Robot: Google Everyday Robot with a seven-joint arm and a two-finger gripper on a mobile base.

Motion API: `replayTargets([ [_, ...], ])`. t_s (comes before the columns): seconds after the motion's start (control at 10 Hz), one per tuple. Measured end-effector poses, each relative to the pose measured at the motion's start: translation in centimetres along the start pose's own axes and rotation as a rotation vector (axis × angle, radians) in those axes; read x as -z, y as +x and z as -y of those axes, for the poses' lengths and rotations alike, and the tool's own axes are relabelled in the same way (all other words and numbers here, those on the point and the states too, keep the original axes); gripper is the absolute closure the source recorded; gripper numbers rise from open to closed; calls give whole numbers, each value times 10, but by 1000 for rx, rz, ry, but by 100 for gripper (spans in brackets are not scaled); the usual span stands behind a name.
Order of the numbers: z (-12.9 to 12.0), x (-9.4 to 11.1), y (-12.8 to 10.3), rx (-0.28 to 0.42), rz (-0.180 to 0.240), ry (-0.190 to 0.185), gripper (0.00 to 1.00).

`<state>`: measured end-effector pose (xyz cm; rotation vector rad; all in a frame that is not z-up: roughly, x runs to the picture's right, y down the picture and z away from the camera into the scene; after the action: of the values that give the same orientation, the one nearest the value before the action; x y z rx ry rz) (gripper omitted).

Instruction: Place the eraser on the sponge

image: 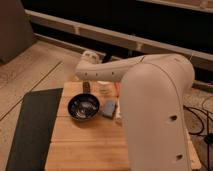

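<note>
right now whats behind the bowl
The gripper hangs just behind the bowl, above the table. The arm covers whatever lies farther back.

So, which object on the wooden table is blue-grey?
The small blue-grey rectangular sponge, right of the round black bowl; the robot's hand hangs behind that bowl.
</note>
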<state>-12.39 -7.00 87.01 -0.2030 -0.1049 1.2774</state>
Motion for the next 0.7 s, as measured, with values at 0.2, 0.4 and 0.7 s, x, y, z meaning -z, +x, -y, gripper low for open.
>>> replayTargets([
  [0.2, -2, -15, 5, 0, -15, -16, 35],
  [0.4, -2, -31, 5, 16, -35, -20, 35],
  [0.7, -13, -58, 3, 47, -68, -47, 35],
])
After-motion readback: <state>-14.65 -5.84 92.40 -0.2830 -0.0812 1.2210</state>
